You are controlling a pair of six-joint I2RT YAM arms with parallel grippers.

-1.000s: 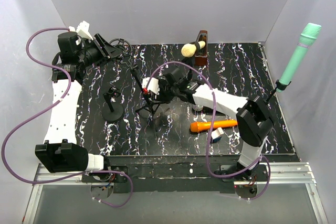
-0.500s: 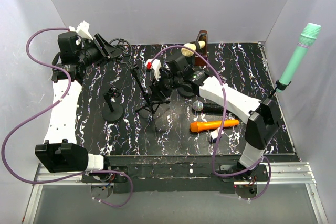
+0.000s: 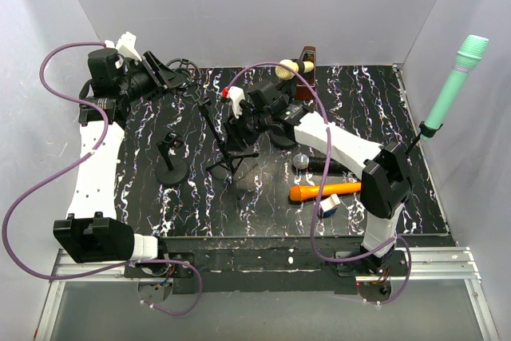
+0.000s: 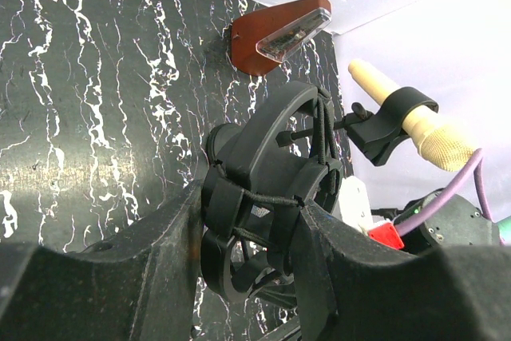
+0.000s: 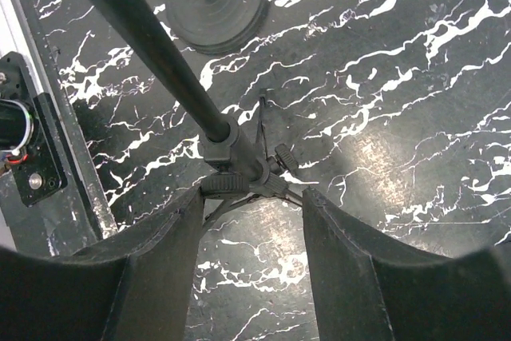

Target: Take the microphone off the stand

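The cream microphone (image 4: 423, 129), which I take to be the one meant, sits in a black clip (image 4: 391, 117) near the back of the counter (image 3: 359, 101). In the overhead view that is upper centre, just up and right of the right hand (image 5: 249, 197). Its long axis runs aslant: in the left wrist view the handle points to the upper left and the mesh head to the lower right, with the clip round its middle.

The right hand is open and empty, straddling the hub of the tripod stand (image 5: 231, 169). I judge it the nearer one. The left hand (image 4: 251, 205), at the upper left, is closed on a shock mount (image 4: 271, 141) and lies farther off.

A green microphone (image 3: 453, 89) is also clipped, by the right wall. The counter is black, marbled and hard. A brown block (image 4: 279, 29) and the back wall crowd the cream microphone, and a purple cable (image 3: 255, 71) loops close by.
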